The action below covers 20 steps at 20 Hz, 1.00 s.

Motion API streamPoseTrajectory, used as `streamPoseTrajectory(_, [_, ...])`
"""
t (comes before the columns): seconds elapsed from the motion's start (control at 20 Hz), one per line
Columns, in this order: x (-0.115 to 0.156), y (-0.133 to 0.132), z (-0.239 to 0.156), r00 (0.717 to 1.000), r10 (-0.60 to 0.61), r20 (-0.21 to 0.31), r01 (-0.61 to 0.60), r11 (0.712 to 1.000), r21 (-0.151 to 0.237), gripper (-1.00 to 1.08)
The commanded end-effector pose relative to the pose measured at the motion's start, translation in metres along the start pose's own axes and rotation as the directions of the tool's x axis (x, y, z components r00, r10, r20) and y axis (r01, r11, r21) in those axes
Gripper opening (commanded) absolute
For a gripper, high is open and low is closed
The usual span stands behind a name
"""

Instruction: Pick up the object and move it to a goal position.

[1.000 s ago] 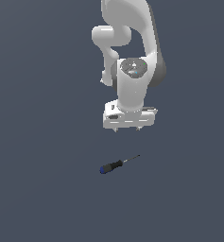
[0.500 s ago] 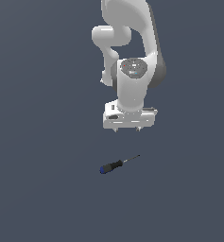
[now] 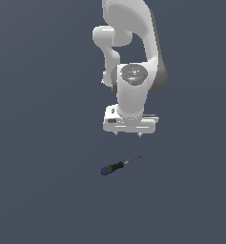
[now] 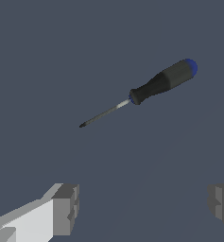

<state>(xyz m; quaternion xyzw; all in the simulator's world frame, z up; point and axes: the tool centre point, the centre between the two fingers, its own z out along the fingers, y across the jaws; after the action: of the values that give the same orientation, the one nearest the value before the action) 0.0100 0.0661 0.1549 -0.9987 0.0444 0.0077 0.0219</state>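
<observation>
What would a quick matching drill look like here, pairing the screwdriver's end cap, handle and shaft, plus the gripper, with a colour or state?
Column 1:
1. end cap
2. handle
3. shaft
4. gripper

Column 2:
A. open, holding nothing
B. blue
C. thin, dark metal
D. black

All three parts belong to the screwdriver, which lies flat on the surface.

Pairs: 1-B, 2-D, 3-C, 4-A

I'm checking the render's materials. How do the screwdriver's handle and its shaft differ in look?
The handle is thick and black with a blue end cap; the shaft is thin, grey metal with a dark tip. The handle bulges along its length, while the shaft runs straight and narrow. Both lie along one line, flat on the grey surface, apart from the open gripper.
</observation>
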Motion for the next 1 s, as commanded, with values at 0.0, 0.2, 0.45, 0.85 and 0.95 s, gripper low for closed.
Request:
streamPoseTrajectory(0.0, [0.004, 0.001, 0.004, 0.999, 0.051, 0.0, -0.051, 0.999, 0.0, 1.0])
streamPoseTrajectory(0.2, [0.013, 0.002, 0.011, 0.988, 0.152, 0.0, -0.152, 0.988, 0.001, 1.0])
streamPoseTrajectory(0.45, [0.026, 0.005, 0.022, 0.956, 0.293, 0.0, -0.293, 0.956, -0.001, 1.0])
streamPoseTrajectory(0.85, [0.044, 0.009, 0.04, 0.865, 0.501, -0.006, -0.501, 0.865, -0.005, 1.0])
streamPoseTrajectory(0.95, [0.049, 0.01, 0.045, 0.836, 0.549, -0.008, -0.549, 0.836, -0.006, 1.0])
